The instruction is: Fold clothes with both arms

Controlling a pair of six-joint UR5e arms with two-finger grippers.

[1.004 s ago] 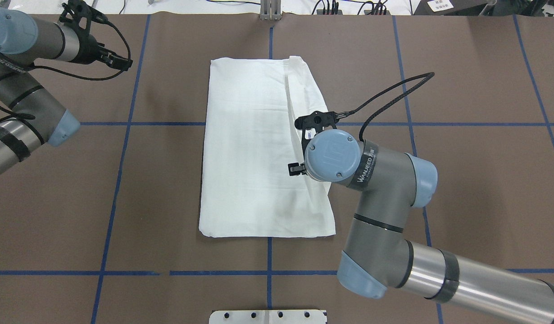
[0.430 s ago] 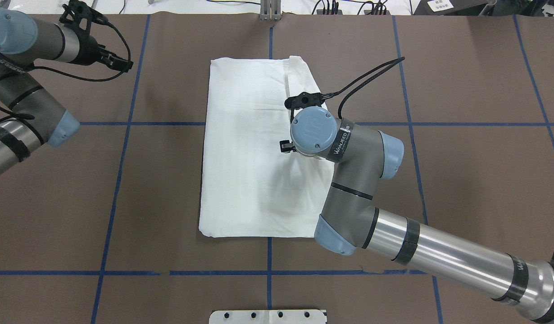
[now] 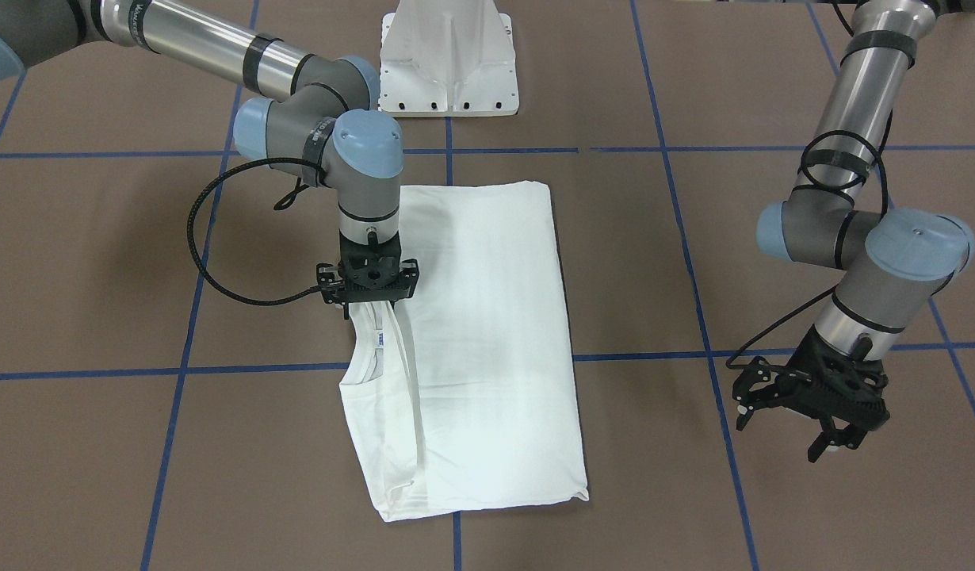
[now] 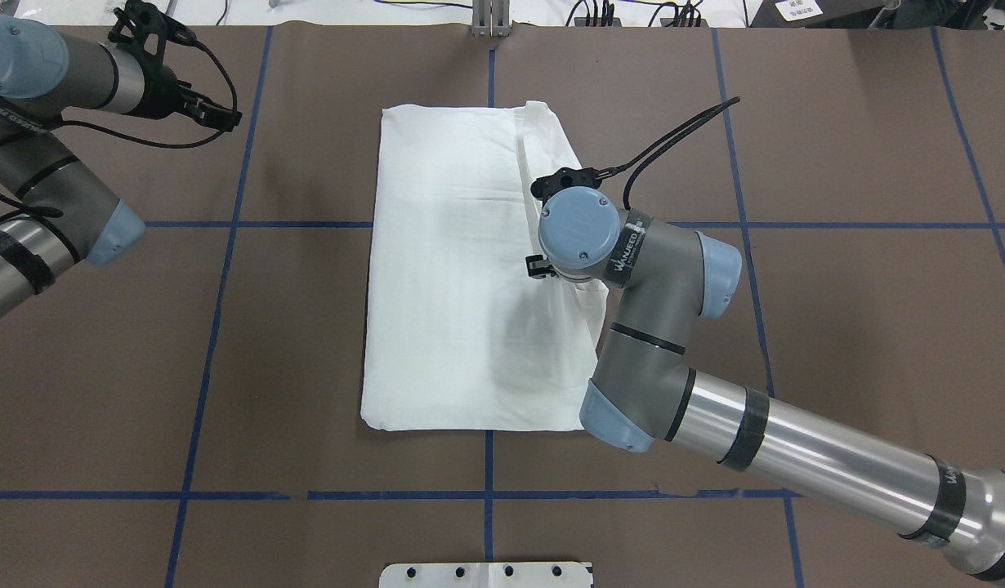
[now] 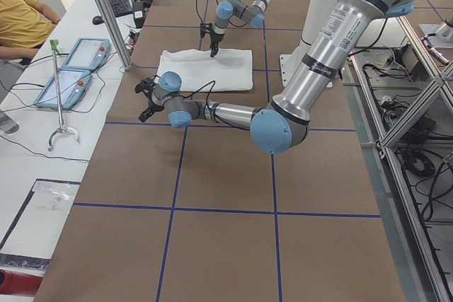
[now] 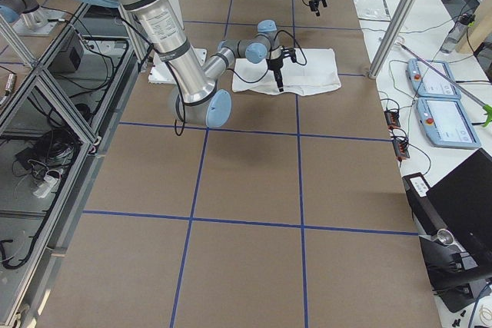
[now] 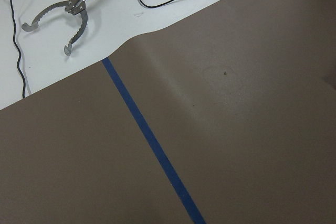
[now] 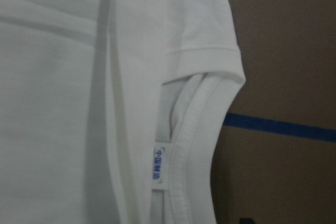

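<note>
Right gripper (image 3: 367, 305) has shifted along the shirt (image 3: 487, 333), jaws part open at its collar edge. Left gripper (image 3: 782, 432) hovers aside, jaws spread

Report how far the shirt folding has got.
Done: the T-shirt lies flat as a long folded rectangle, plain side up. In hand: the right tool is down at its neck edge; it is not gripping. The left tool hangs open, off the cloth. Left: probably the crosswise folds.

Overhead view: bench (image 4: 290, 367) open at lower left; right arm (image 4: 797, 457) bars lower right, overhanging the folded shirt (image 4: 445, 286).
</note>
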